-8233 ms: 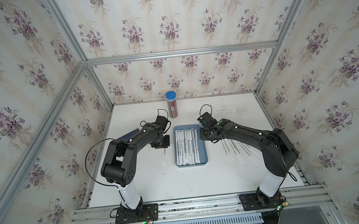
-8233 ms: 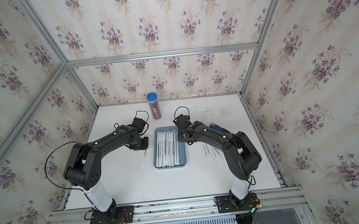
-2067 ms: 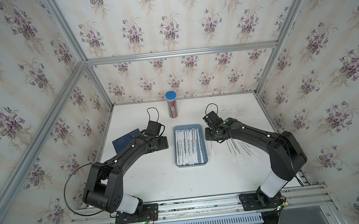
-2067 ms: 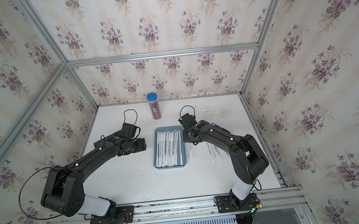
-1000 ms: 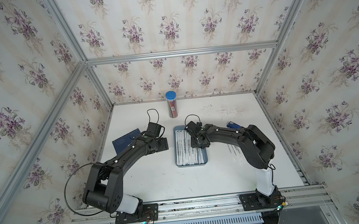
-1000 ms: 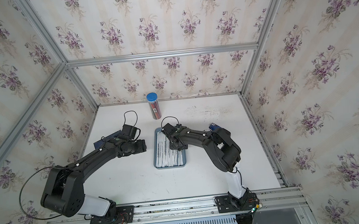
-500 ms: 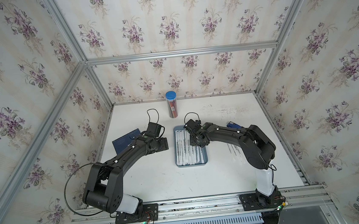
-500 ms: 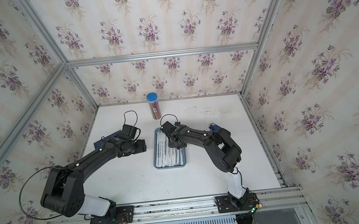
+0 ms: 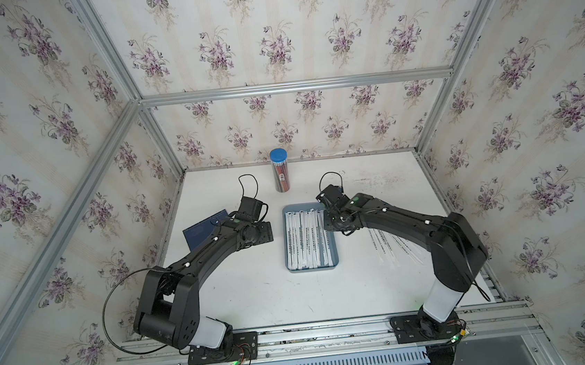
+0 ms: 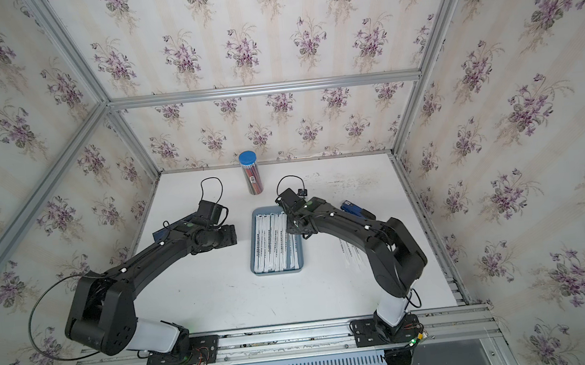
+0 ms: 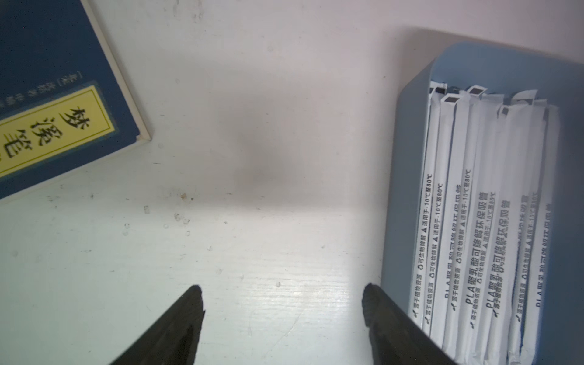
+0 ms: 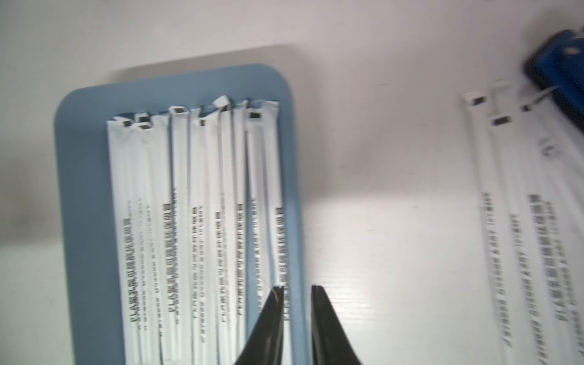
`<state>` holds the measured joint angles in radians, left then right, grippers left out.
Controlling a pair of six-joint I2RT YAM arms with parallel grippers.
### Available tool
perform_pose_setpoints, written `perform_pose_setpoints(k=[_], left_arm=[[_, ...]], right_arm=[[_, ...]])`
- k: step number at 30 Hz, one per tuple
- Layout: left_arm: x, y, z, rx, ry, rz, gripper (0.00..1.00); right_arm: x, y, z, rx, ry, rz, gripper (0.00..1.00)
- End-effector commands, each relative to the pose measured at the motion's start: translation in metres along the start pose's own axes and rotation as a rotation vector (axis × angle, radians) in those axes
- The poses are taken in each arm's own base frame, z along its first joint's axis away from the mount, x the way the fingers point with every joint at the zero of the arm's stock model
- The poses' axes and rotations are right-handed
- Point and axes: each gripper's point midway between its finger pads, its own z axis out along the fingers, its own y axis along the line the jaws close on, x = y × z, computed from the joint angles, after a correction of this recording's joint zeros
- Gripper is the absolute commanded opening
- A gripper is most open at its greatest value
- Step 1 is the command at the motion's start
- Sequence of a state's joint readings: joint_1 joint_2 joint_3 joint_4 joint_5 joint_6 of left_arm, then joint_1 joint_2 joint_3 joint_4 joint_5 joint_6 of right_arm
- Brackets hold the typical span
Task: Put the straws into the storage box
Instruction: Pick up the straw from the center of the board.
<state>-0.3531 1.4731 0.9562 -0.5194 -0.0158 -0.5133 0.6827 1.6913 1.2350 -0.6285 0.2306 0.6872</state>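
The storage box is a blue-grey tray in mid-table with several white wrapped straws lying lengthwise in it. More straws lie loose on the table to its right. My right gripper hangs over the box's right rim. Its jaws stand a narrow gap apart with nothing between them. My left gripper is wide open and empty over bare table just left of the box.
A clear tube with a blue cap holding red pencils stands at the back. A dark blue book lies at the left. A small blue object sits by the far ends of the loose straws.
My right gripper has shifted from over the middle of the box to its right rim, and its jaws have closed slightly. The left arm has risen a little and its gripper has opened wide.
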Motion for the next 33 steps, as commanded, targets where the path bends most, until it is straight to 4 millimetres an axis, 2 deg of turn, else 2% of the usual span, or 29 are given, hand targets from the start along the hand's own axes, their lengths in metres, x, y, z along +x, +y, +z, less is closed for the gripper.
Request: perform_pose_setpoints(k=[1, 3, 5, 9, 15, 27, 33], left_arm=[[-0.004, 0.006, -0.005, -0.031, -0.017, 0.023, 0.8], [-0.004, 0.002, -0.004, -0.012, -0.017, 0.018, 0.8], [-0.003, -0.001, -0.002, -0.001, -0.004, 0.013, 0.8], [0.002, 0.0, 0.0, -0.003, 0.019, 0.005, 0.8], [0.003, 0.006, -0.004, -0.028, 0.012, 0.008, 0.81], [0.002, 0.002, -0.003, -0.01, 0.01, 0.007, 0.81], [0.001, 0.002, -0.003, -0.007, 0.01, 0.008, 0.81]], right_arm=[[0.002, -0.048, 0.003, 0.077, 0.018, -0.002, 0.22], [0.008, -0.083, 0.018, 0.105, 0.072, 0.03, 0.22], [0.017, -0.103, 0.028, 0.142, 0.108, 0.025, 0.23], [0.022, -0.12, 0.037, 0.193, 0.114, 0.02, 0.28], [0.028, -0.126, 0.052, 0.205, 0.146, 0.012, 0.28], [0.042, -0.136, 0.068, 0.207, 0.188, 0.025, 0.25], [0.049, -0.13, 0.074, 0.159, 0.218, 0.042, 0.19]])
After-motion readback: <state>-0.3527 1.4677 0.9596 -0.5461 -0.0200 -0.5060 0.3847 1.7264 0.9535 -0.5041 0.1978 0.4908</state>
